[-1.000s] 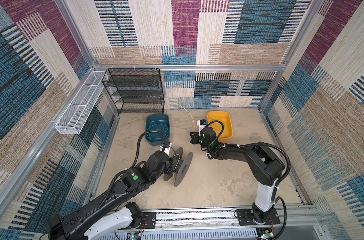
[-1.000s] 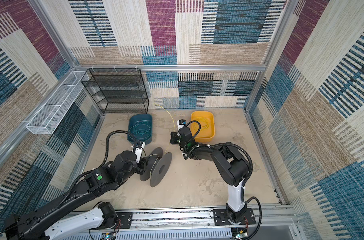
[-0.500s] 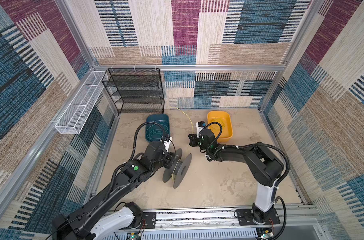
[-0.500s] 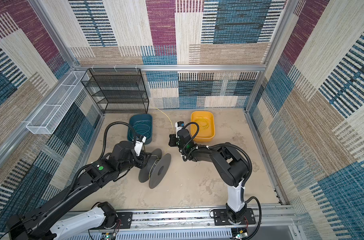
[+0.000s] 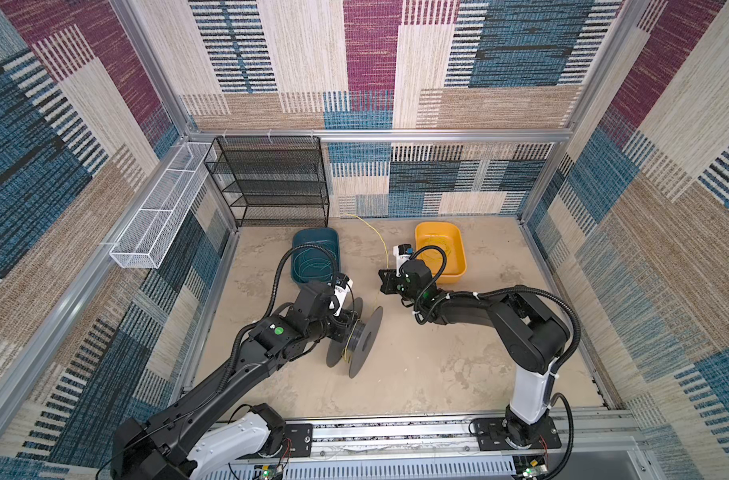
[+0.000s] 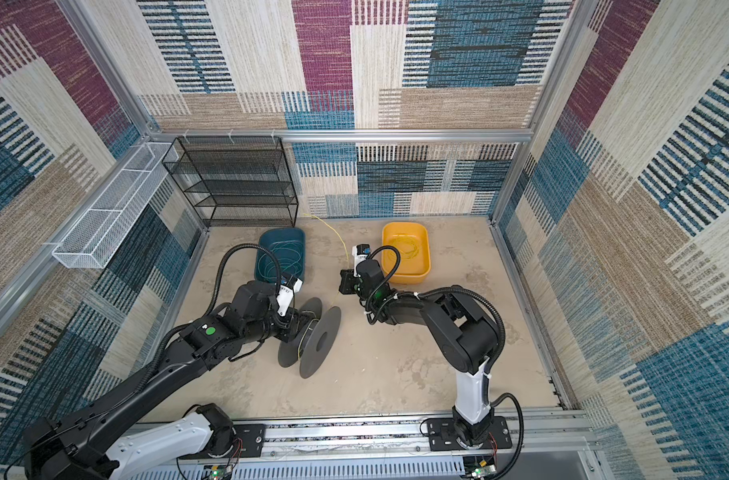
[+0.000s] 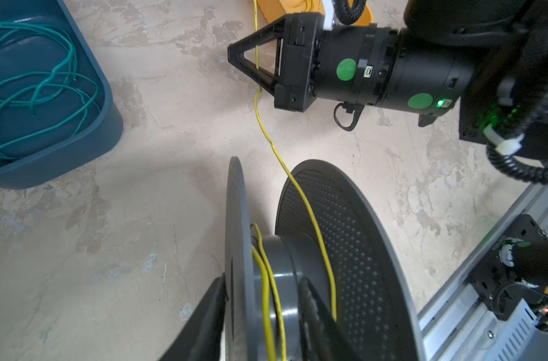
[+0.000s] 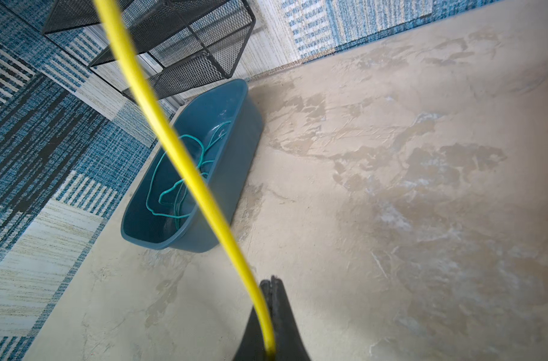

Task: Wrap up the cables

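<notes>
A dark grey spool stands on its rims mid-floor, with a few turns of yellow cable on its hub. My left gripper straddles the spool's near flange, one finger outside it and one against the hub. Whether it clamps is unclear. From the spool the cable runs up through my right gripper, which is shut on it, and on toward the back wall. More yellow cables lie in the orange bin.
A teal bin with green cables sits just behind the left wrist. A black mesh shelf stands at the back left and a white wire basket hangs on the left wall. The metal rail borders the front.
The left arm has shifted a little to the right and its jaws have narrowed at the spool. The right gripper has stayed nearly in place with the cable. The spool has stayed in place.
</notes>
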Controlling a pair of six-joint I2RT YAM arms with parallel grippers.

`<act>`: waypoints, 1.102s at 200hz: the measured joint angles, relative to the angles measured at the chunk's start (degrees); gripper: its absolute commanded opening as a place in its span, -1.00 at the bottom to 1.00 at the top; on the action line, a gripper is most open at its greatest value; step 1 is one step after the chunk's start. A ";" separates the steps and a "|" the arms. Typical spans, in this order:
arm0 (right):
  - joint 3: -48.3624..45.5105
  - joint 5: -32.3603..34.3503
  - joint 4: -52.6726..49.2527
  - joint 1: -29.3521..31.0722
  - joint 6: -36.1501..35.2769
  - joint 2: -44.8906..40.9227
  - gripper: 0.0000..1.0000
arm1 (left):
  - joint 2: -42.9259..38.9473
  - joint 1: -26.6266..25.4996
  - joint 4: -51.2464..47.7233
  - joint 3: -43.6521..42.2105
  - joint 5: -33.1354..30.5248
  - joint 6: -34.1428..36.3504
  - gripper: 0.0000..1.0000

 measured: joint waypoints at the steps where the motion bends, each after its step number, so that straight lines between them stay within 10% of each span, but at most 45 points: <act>1: -0.02 0.00 0.00 0.00 0.00 0.00 -1.00 | 0.02 0.00 0.00 0.00 0.00 0.00 -0.32; 70: -1.27 0.00 0.83 0.50 -0.02 -0.74 -1.00 | -0.11 0.00 4.31 -2.14 -2.91 -1.95 -0.26; 130: -1.86 0.04 1.25 0.76 -0.02 -0.79 -1.00 | -1.05 0.00 5.68 -3.63 -6.14 -3.21 -1.00; 183: -2.21 -0.92 1.64 0.79 0.46 -0.87 -1.00 | -3.69 0.02 3.58 -4.37 -5.90 -3.30 -1.00; 220: -4.68 -3.96 1.64 0.81 1.73 -3.08 -0.26 | -5.64 0.00 -0.68 -0.20 -7.56 -2.25 -1.00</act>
